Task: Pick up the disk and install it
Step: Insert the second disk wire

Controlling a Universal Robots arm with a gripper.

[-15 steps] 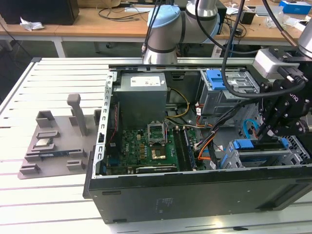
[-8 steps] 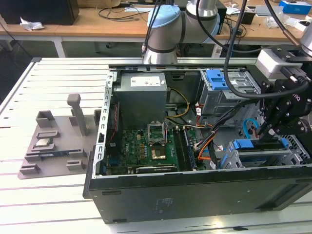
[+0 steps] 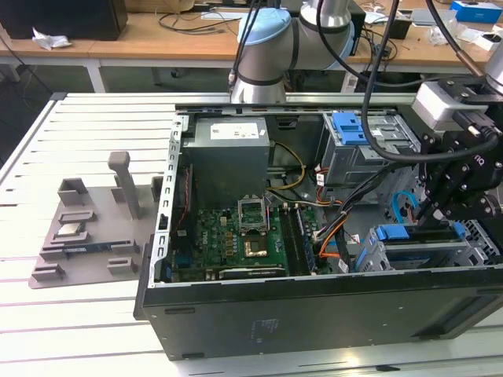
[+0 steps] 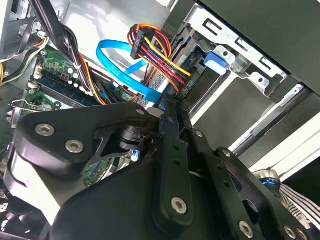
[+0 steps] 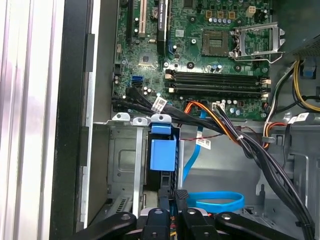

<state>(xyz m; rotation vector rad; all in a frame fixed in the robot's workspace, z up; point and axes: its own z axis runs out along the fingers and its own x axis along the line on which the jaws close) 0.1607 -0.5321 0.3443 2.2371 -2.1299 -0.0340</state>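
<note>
The arm's pincer [image 3: 456,206] hangs over the drive cage [image 3: 409,251] at the exterior view's right end of the open computer case [image 3: 259,314] on the table [image 3: 47,314]. Its fingertips [image 5: 180,196] look clenched, sitting just behind the blue carrier of the disk [image 5: 163,154], which already stands slotted in the cage. Judging by that, the install is nearly finished, perhaps needing only full seating.
</note>
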